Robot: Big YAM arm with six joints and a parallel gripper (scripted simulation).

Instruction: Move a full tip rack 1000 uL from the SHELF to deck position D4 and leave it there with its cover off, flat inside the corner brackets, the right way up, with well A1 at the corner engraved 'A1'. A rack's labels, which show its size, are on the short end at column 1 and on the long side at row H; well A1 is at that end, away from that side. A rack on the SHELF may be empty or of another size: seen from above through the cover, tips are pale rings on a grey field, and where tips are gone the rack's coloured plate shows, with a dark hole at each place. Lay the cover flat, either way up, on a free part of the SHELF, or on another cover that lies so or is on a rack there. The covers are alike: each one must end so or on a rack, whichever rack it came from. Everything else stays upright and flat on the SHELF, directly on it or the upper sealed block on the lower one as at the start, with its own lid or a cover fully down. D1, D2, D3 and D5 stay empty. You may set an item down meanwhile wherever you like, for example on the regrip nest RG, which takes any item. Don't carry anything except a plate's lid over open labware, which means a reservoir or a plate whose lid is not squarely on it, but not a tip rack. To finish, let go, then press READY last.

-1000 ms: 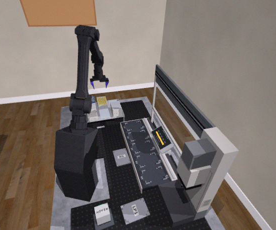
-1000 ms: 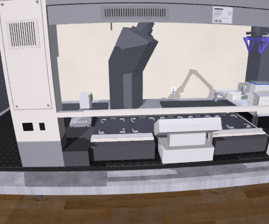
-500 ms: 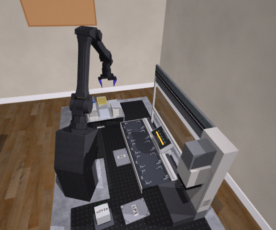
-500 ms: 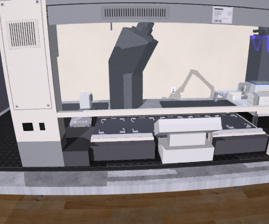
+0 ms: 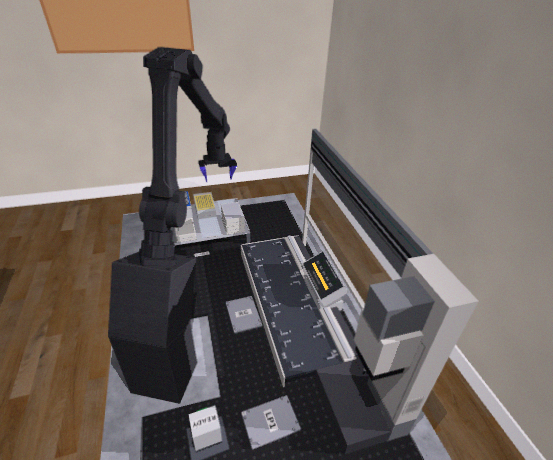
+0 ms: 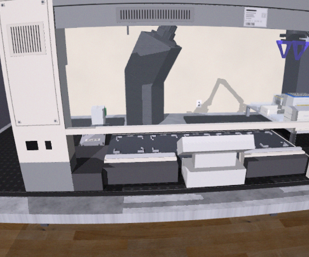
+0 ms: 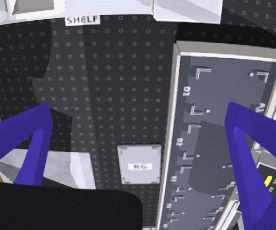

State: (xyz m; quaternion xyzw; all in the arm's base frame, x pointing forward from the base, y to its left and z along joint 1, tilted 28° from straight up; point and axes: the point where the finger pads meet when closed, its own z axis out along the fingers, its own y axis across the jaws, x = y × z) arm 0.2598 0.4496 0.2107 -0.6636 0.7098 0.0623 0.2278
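Wood floor, dark bench; tool hangs high above the SHELF, fingers spread wide and empty, racks apparently untouched there, deck brackets vacant, so everything seems left: pick, uncover, place, READY.

Shelf, nest and deck on the worktop
The shelf lies at 12 o'clock, the deck at 3, the regrip nest between, READY block at 6.

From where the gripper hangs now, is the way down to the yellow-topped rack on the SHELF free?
Probably yes. The gripper hangs open and empty above the SHELF, and nothing shows between it and the yellow-topped rack. Neighbouring items stand close on both sides.
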